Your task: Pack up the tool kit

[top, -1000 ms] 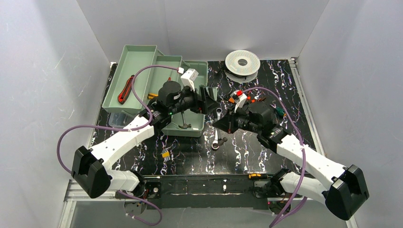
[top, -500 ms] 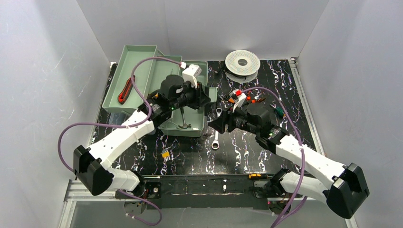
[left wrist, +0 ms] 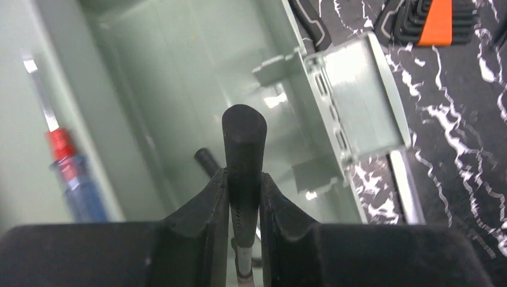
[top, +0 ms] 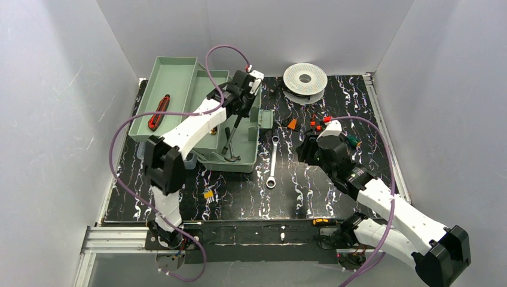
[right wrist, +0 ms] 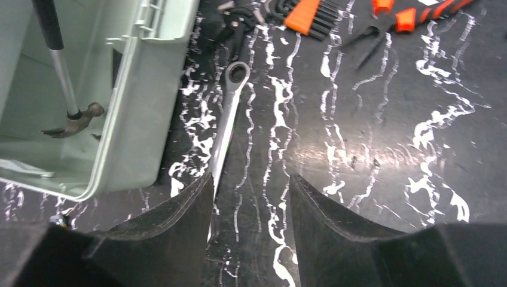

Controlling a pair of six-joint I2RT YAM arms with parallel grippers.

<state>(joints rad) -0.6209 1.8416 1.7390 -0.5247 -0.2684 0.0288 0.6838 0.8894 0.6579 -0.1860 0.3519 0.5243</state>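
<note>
The pale green toolbox [top: 248, 156] lies open at the back left, with its inner tray [top: 179, 72] beside it holding a red knife [top: 158, 112]. My left gripper [top: 241, 111] [left wrist: 244, 186] hangs over the box, shut on the black handle of the hammer [left wrist: 244, 143]. The hammer [top: 232, 140] slants down, its head [right wrist: 75, 122] low inside the box. A wrench [top: 272, 161] [right wrist: 227, 128] lies on the black table just right of the box. My right gripper [top: 306, 150] [right wrist: 251, 185] stands open and empty above the table, right of the wrench.
An orange hex key set [top: 292, 124] [right wrist: 308, 15] and orange-handled pliers [top: 320, 124] lie behind the wrench. A red and blue screwdriver [left wrist: 66, 167] rests in the box's middle tray. The white spool [top: 305, 78] sits at the back. A small yellow piece [top: 208, 194] lies near the front.
My left gripper has shut on the hammer handle and moved back over the far part of the box. My right gripper has opened and drawn back to the right.
</note>
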